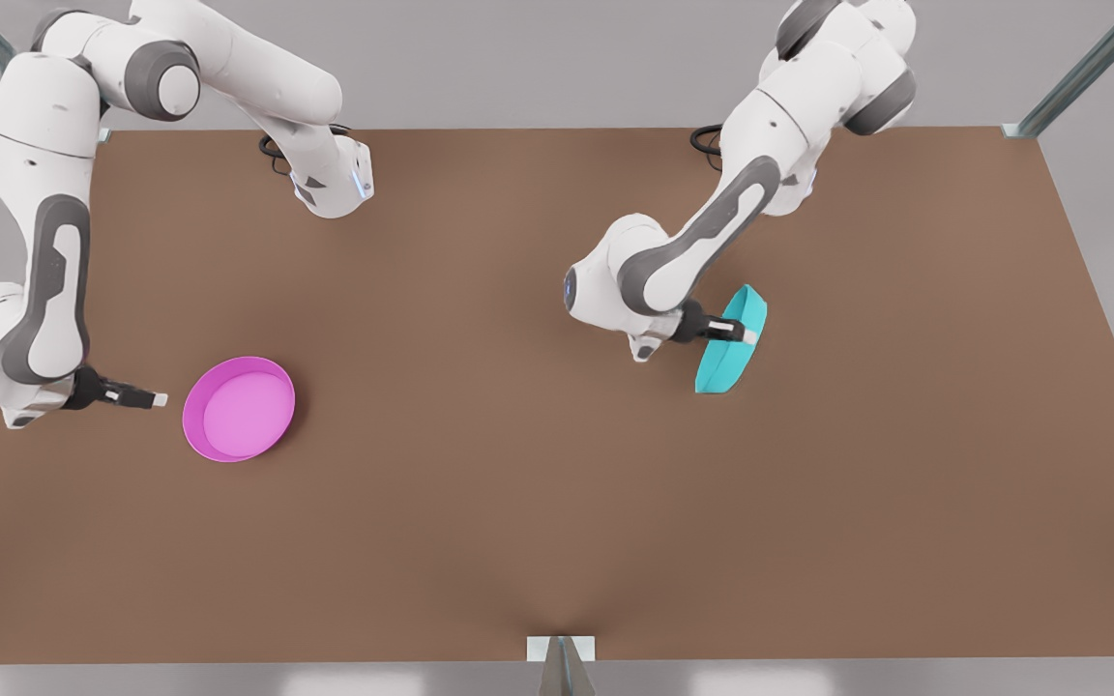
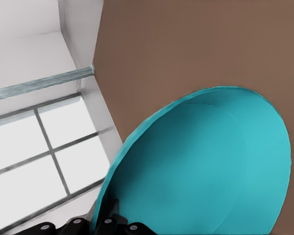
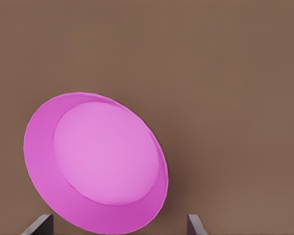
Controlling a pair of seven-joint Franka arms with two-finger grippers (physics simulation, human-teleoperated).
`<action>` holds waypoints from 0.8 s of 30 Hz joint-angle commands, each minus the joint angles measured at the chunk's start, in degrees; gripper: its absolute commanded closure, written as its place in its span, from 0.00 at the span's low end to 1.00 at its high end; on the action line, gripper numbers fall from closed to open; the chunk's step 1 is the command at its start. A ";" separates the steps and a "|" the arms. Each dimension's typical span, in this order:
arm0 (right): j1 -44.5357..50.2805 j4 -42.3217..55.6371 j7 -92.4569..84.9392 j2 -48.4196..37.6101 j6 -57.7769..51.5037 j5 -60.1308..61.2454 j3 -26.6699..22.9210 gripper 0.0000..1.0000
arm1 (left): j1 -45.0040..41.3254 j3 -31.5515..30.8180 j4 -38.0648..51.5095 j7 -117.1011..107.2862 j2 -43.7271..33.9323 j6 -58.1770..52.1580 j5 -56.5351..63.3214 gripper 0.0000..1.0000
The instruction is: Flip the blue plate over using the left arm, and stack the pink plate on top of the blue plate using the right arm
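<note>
On the front view's right half, a little above mid-height, the blue plate [image 1: 733, 343] stands almost on edge, lifted off the brown table [image 1: 557, 541] and pinched at its rim by the left gripper [image 1: 747, 334], whose jaws are clamped on the plate's wall. Seen this way the plate is a thin crescent running from upper right to lower left, so its flat faces turn sideways, not up or down. That tilt is what the coming move turns on: judged from here, the flip is about half done, and the wrist must roll further until the underside faces up before the plate can be laid down. In the left wrist view the blue plate [image 2: 206, 171] looms large just beyond the black finger bases, its broad face turned to the camera. The left arm [image 1: 712, 232] reaches down from the upper right of the frame, forearm slanting toward the centre and wrist bent back toward the plate.

At the lower left of the front view the pink plate [image 1: 239, 408] lies flat on the table, hollow side up. The right gripper [image 1: 159, 398] waits just beside its left rim, apart from it, pointing horizontally at the plate. Its jaws stand apart; in the right wrist view both fingertips [image 3: 39, 226] flank the pink plate [image 3: 95, 161]. The right arm [image 1: 44, 280] hangs folded down the frame's left edge.
</note>
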 commanded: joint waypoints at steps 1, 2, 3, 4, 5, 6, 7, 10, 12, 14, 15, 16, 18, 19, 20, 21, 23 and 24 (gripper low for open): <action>-0.05 -0.08 -0.33 0.42 0.51 0.00 -0.04 0.00 | -0.67 0.03 0.07 -0.72 0.40 -0.67 3.36 0.79; -0.23 -0.09 -0.59 1.30 1.30 0.00 -0.04 0.00 | -2.61 0.03 0.07 -3.18 1.37 -2.52 5.04 0.79; -0.93 -0.17 -0.59 1.83 1.30 0.00 -0.04 0.00 | -3.75 0.12 0.07 -4.59 2.34 -3.40 6.71 0.79; -1.02 0.00 -0.68 2.97 1.39 0.00 -0.04 0.00 | -4.63 0.21 0.07 -5.90 2.69 -3.75 7.85 0.79; -0.93 -0.08 -1.47 3.41 1.92 0.00 -0.04 0.00 | -6.30 0.21 0.07 -8.02 3.92 -5.16 9.52 0.79; -0.75 -0.08 -1.56 4.12 2.18 0.00 -0.04 0.00 | -8.41 0.30 0.94 -9.25 5.15 -7.53 11.63 0.79; -0.23 -0.26 -1.74 4.03 2.01 0.00 0.05 0.00 | -11.13 1.44 3.14 -9.95 7.08 -9.90 13.47 0.79; -0.14 -0.17 -9.47 5.52 2.18 0.00 0.05 0.00 | -25.89 14.70 5.60 -9.95 9.11 -12.19 14.00 0.79; -0.14 -0.17 -9.82 5.96 2.18 0.00 0.14 0.00 | -31.79 19.45 5.60 -10.13 9.99 -13.77 14.00 0.79; -0.14 -0.35 -9.74 7.19 2.10 0.00 0.84 0.00 | -34.69 20.69 5.69 -11.88 11.22 -13.86 14.18 0.79; -0.23 -0.08 -9.82 7.63 2.18 0.00 0.93 0.00 | -35.74 20.86 7.36 -11.97 12.71 -13.95 14.18 0.79; -0.23 0.00 -9.82 8.07 2.18 0.00 0.93 0.00 | -36.97 20.95 9.12 -12.06 14.82 -13.95 14.27 0.79; -0.40 0.00 -9.74 8.78 2.44 -0.09 2.33 0.00 | -37.86 21.04 10.00 -12.41 17.02 -14.04 16.37 0.79; -0.40 0.09 -9.65 9.12 2.62 0.00 2.42 0.00 | -38.21 21.04 10.00 -12.59 17.72 -14.13 17.87 0.79; -0.40 0.27 -9.65 9.74 2.71 0.09 2.42 0.00 | -38.29 21.04 10.00 -12.85 18.25 -14.13 18.66 0.79; -0.40 0.27 -9.65 9.74 2.71 0.00 2.42 0.00 | -39.17 21.82 10.87 -13.55 19.47 -14.04 19.54 0.79; -0.49 0.09 -9.21 10.53 4.12 0.00 2.33 0.00 | -42.51 24.37 14.92 -13.55 22.29 -14.04 19.63 0.79; -0.49 0.09 -9.21 10.53 4.20 0.00 2.42 0.00 | -43.57 25.26 15.01 -13.55 22.73 -13.95 20.68 0.79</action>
